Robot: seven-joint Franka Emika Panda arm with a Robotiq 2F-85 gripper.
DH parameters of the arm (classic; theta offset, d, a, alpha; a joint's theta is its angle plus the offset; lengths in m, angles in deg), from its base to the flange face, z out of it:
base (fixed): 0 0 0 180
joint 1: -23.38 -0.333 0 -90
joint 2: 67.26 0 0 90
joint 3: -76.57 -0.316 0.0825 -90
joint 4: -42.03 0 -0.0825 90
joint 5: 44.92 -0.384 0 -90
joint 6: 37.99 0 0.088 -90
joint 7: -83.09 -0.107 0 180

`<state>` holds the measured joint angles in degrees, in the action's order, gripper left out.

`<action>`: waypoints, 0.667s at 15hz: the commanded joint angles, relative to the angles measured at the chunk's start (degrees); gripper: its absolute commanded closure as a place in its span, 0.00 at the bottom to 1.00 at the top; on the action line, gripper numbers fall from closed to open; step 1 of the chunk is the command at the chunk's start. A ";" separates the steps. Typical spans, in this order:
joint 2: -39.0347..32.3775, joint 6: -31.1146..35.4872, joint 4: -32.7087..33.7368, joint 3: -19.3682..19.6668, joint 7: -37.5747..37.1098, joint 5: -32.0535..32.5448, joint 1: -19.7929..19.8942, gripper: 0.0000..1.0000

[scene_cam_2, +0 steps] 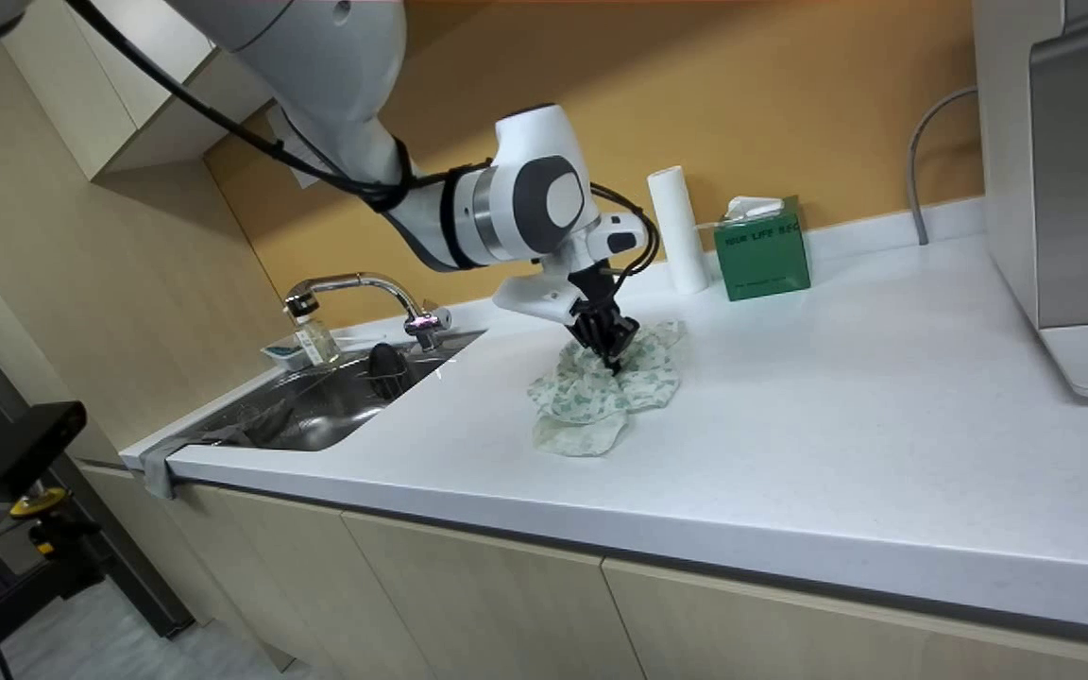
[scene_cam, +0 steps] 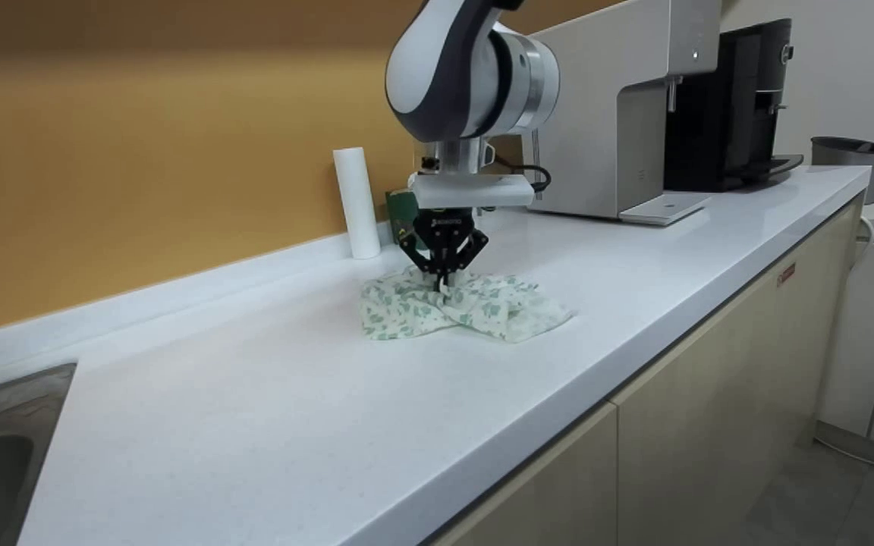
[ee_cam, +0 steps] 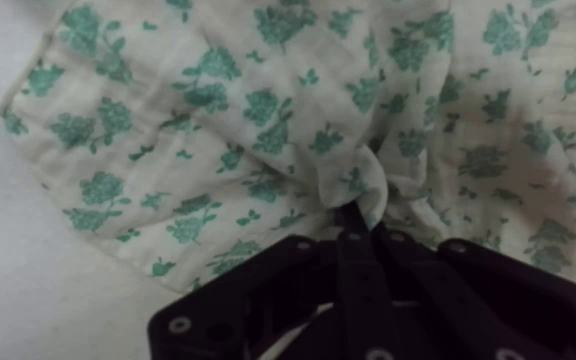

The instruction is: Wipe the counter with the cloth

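Fingers (ee_cam: 352,220), 2, black: together at the tips, clamped on a gathered fold of the cloth (ee_cam: 248,115). Gripper (scene_cam: 442,282), 1, black: pointing downward, tips low at the counter (scene_cam: 255,394).

Cloth, 1, off-white with green floral print: lying crumpled and partly spread on the white counter, under and around the fingertips. The pinched place is near its middle; creases run out from there. In the wrist view, fabric extends to the left and right of the fingertips and beyond them to the top edge, with a small curled fold standing right at the tips. In both exterior views, its outer parts lie loosely on the counter.

Arm (scene_cam_2: 544,198), 1, white and grey: above the counter, black cables (scene_cam_2: 275,148) strapped along it.

White roll (scene_cam_2: 679,231), 1: standing on end near the ochre wall (scene_cam_2: 837,94), apart from the cloth. Green box (scene_cam_2: 763,257), 1: just beside the roll, lettered, white tissue (scene_cam_2: 754,208) at its top.

Pale grey appliance (scene_cam: 596,129), 1: farther along the counter. Black machine (scene_cam: 725,114), 1: next to it. Grey bin (scene_cam: 854,163), 1: past the counter's end, in an exterior view.

Sink (scene_cam_2: 327,430), 1, metal: set in the counter, on the cloth's opposite side from the pale grey appliance. Chrome faucet (scene_cam_2: 426,322), 1: at its rear edge. Bottle (scene_cam_2: 317,342), 1: near the faucet.
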<state>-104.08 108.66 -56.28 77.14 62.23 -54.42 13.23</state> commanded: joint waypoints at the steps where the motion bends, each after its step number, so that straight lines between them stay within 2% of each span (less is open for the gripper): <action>1: -0.20 -7.30 -1.26 -3.52 5.00 -0.30 1.97 1.00; 5: 4.53 -11.62 -7.20 -0.99 4.16 3.39 0.97 1.00; 10: 12.10 -10.95 -18.52 3.13 -0.56 8.59 0.86 1.00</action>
<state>-96.36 96.57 -65.51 77.45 66.04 -49.36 14.38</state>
